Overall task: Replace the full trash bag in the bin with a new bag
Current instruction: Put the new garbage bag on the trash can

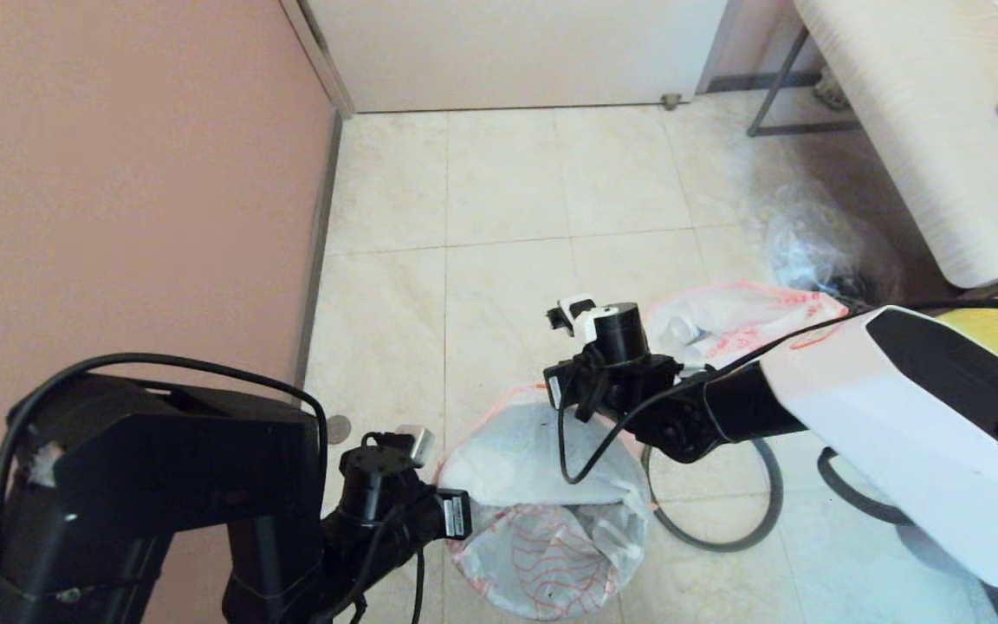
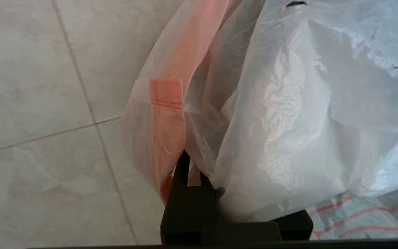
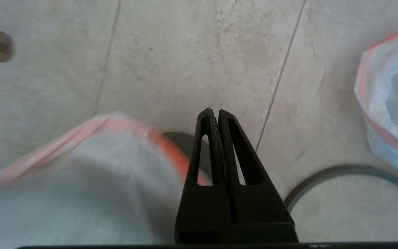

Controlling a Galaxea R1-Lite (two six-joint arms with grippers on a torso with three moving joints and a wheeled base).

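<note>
Head view: two white bags, one rim ring (image 1: 754, 511) on floor. Left gripper (image 2: 189, 173) pinches new bag (image 1: 542, 511) edge; right gripper (image 3: 217, 116) fingers pressed together, empty; full bag (image 1: 742, 321) behind it.

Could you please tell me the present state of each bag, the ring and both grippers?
full trash bag: lying on the floor, not held.
new bag: spread open, one edge pinched by the left gripper.
rim ring: off, lying flat on the floor.
left gripper: jaws shut on the new bag's edge.
right gripper: jaws shut, holding nothing, above the floor.
</note>
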